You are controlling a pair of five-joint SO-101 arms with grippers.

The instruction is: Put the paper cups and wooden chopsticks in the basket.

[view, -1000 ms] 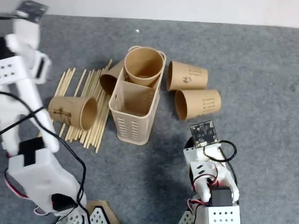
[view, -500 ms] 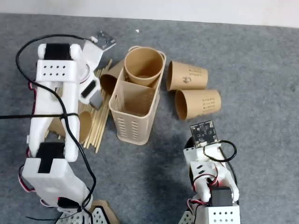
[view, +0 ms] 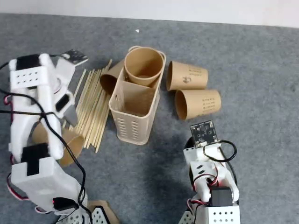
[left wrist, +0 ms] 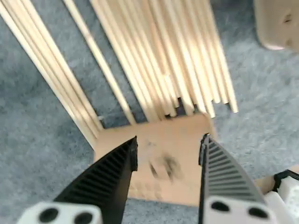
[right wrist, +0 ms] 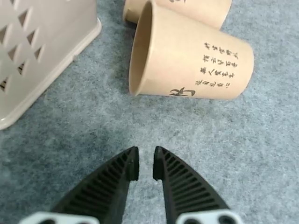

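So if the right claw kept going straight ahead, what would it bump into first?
Likely the open rim of the nearest tipped paper cup, though the right gripper might touch carpet first.

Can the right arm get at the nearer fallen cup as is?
Probably yes. Bare carpet lies between the right gripper and the cup; the basket sits off to one side.

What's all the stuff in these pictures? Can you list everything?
Basket: one, beige, mid-table.
Upright cup: one, brown, in the basket's far compartment.
Right cups: two, brown, lying right of the basket.
Side cup: one, brown, lying by the basket's left side.
Left cup: one, brown, lying under the left gripper.
Chopsticks: a bundle, pale wood, spread left of the basket.
Carpet: grey, covering the table.
Left gripper: black fingers, open.
Right gripper: black fingers, near the right cups.
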